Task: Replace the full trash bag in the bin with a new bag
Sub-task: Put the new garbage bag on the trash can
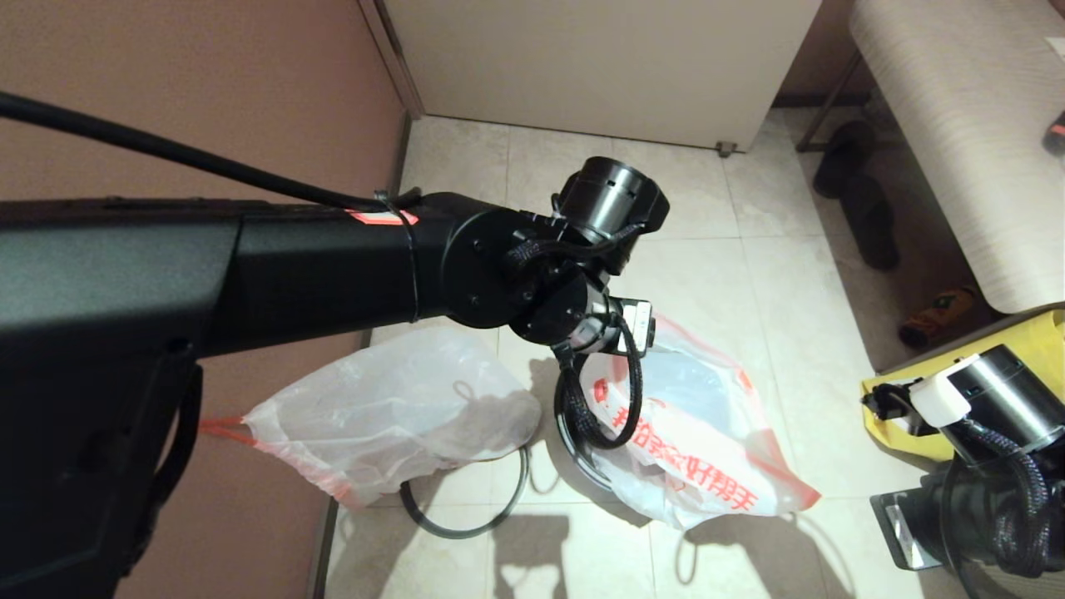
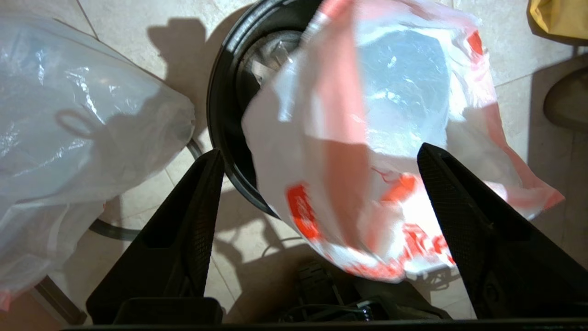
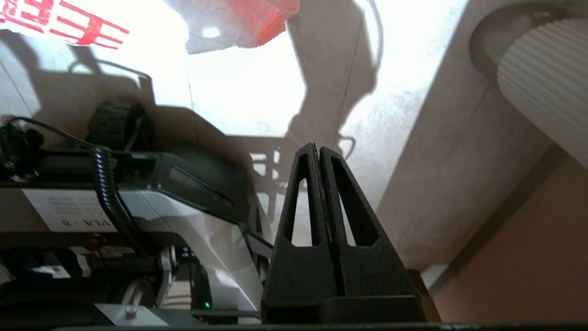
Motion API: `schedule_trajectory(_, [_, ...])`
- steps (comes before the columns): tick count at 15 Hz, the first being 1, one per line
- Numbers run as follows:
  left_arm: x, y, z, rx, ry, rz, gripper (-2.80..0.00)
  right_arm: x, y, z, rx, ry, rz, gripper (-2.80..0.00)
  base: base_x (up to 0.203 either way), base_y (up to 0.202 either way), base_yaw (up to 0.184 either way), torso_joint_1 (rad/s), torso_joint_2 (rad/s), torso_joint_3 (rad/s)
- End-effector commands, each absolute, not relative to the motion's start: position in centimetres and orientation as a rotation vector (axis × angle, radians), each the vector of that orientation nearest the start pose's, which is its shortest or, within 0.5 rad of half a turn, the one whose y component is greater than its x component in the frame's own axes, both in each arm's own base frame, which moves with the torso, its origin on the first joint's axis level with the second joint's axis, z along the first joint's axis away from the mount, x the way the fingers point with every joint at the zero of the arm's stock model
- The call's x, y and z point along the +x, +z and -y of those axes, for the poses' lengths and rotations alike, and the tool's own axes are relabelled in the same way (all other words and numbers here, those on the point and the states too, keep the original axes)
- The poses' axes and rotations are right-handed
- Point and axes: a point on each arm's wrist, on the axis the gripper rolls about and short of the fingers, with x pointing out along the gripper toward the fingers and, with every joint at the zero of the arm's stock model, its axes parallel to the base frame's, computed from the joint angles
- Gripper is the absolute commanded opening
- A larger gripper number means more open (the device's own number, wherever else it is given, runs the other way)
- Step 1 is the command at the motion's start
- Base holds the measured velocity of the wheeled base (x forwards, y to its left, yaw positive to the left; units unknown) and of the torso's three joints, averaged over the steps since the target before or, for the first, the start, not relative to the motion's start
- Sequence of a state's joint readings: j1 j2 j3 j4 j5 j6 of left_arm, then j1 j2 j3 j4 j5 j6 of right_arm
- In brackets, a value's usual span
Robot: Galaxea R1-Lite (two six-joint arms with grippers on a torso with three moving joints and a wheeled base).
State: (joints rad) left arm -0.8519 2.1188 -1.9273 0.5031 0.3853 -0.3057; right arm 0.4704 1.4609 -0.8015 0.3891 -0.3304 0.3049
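New bag [image 2: 363, 151]: thin, limp, slippery; draped over bin [image 2: 225, 115]; best pinched at hem.
Left gripper [image 2: 317, 184]: fingers apart, empty, above bag.
Right gripper [image 3: 318, 151]: fingers together, parked right.

1. Left arm [image 1: 333, 266]: stretches from the left edge to frame centre in the head view, wrist bent downward.
2. Left gripper [image 2: 320, 158]: fingers [image 2: 193, 216] spread wide, nothing between them.
3. Right arm [image 1: 990, 449]: lower right corner of the head view.
4. Right gripper [image 3: 318, 149]: fingers pressed together, empty.
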Motion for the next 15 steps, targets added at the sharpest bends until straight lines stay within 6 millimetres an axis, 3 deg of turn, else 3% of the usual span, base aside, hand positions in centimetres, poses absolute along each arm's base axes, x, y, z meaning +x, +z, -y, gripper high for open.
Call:
schedule_trajectory(1, [26.9,24.6,30.4,0.092,-0.357,-0.616,0.00,18.3,16.0,-8.4,-0.125,-0.024,-0.963,-2.80,0.000,0.000,0.000,0.000,0.00,0.000])
schedule_trajectory(4, [26.1,24.0,30.0,0.111,-0.357,-0.646,0.00,18.3,15.6,-8.4,-0.126,-0.027,-0.963,-2.80,0.000,0.000,0.000,0.000,0.00,0.000])
schedule_trajectory(6, [26.2,21.6,30.4,0.160,-0.344,-0.705,0.00,18.3,15.5,-8.4,-0.128,-0.026,-0.966,-2.80,0.000,0.000,0.000,0.000,0.00,0.000])
schedule_trajectory(9, [27.5,18.7,31.3,0.170,-0.315,-0.745,0.00,18.6,15.4,-8.6,-0.122,-0.021,-0.953,-2.80,0.000,0.000,0.000,0.000,0.00,0.000])
schedule_trajectory(12, [29.6,17.3,31.2,0.135,-0.286,-0.724,0.00,18.6,15.4,-8.6,-0.122,-0.021,-0.953,-2.80,0.000,0.000,0.000,0.000,0.00,0.000])
schedule_trajectory(13, [30.2,17.2,30.8,0.128,-0.272,-0.724,-2.80,18.6,15.4,-8.6,-0.124,-0.019,-0.952,-2.80,0.000,0.000,0.000,0.000,0.00,0.000])
schedule_trajectory(15, [30.9,17.0,30.0,0.120,-0.246,-0.733,-2.80,18.7,15.5,-8.7,-0.131,-0.010,-0.942,-2.80,0.000,0.000,0.000,0.000,0.00,0.000])
